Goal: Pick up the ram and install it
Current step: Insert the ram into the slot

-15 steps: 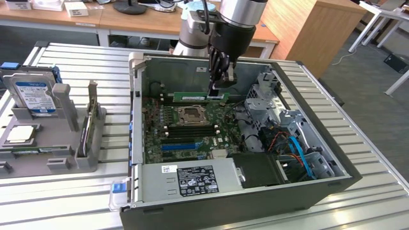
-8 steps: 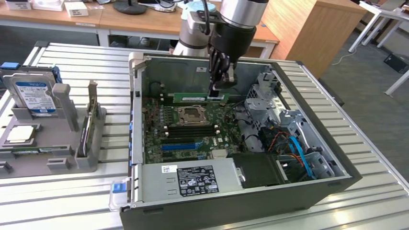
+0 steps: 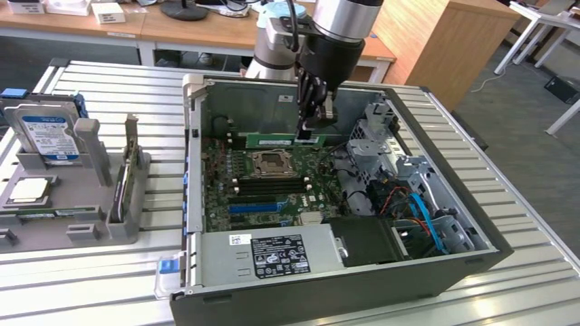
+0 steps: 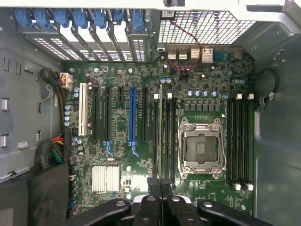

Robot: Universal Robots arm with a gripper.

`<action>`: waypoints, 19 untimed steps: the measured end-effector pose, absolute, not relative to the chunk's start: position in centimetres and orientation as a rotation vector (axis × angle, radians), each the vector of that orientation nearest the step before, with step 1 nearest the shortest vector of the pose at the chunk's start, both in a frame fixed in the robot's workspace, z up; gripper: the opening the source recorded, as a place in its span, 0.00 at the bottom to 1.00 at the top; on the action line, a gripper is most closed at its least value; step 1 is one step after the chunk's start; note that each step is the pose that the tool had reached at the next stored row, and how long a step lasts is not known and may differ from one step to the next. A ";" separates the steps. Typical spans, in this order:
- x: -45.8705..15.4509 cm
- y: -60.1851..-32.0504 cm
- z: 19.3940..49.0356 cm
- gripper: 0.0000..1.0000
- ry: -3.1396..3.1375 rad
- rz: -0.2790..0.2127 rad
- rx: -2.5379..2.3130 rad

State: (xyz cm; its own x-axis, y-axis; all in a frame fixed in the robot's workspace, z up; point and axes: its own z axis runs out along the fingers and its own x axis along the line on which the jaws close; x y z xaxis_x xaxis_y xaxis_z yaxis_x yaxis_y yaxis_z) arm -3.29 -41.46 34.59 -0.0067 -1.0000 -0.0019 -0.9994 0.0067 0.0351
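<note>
1. A grey holder (image 3: 91,204) sits on the table at nine o'clock from the computer case (image 3: 194,170). A hard drive (image 3: 50,136) stands upright in it, and a square silver chip (image 3: 27,190) lies flat at seven o'clock from the drive.
2. The case lies open on its side in the middle of the table. A green board (image 3: 222,197) covers its floor.
3. A square socket (image 3: 270,161) sits near the middle of the board. Long black slots (image 3: 270,185) lie at six o'clock from it, and a blue slot (image 3: 254,207) lies past them.
4. The gripper (image 3: 311,122) reaches down from twelve o'clock and is closed tight on the ram (image 3: 272,141). The ram lies level at twelve o'clock from the socket, well above the board. It does not touch a slot.
5. In the wrist view the ram shows on its thin edge between the black fingers (image 4: 153,184). It runs along the black slots between the socket and the blue slot.
6. A metal cage (image 3: 371,136) stands close at three o'clock from the gripper, with black wires beside it.
7. A grey power box (image 3: 272,255) sits at six o'clock in the case, and a blue cable (image 3: 426,214) lies at four o'clock.
8. The table (image 3: 507,224) is made of grey metal slats. A wooden desk (image 3: 181,30) stands at eleven o'clock and a wooden cabinet (image 3: 426,41) at one o'clock.
</note>
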 end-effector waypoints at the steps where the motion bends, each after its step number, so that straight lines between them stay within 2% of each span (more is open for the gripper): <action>1: -3.3 -41.5 34.6 0.11 -2.212 -0.041 2.197; 19: -3.3 -41.5 33.7 0.11 -2.212 -0.041 2.197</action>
State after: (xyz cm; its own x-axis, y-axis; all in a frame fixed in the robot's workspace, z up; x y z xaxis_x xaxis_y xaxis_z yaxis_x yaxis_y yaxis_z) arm -3.28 -41.46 33.74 -0.0066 -1.0000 -0.0019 -0.9994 0.0066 0.0351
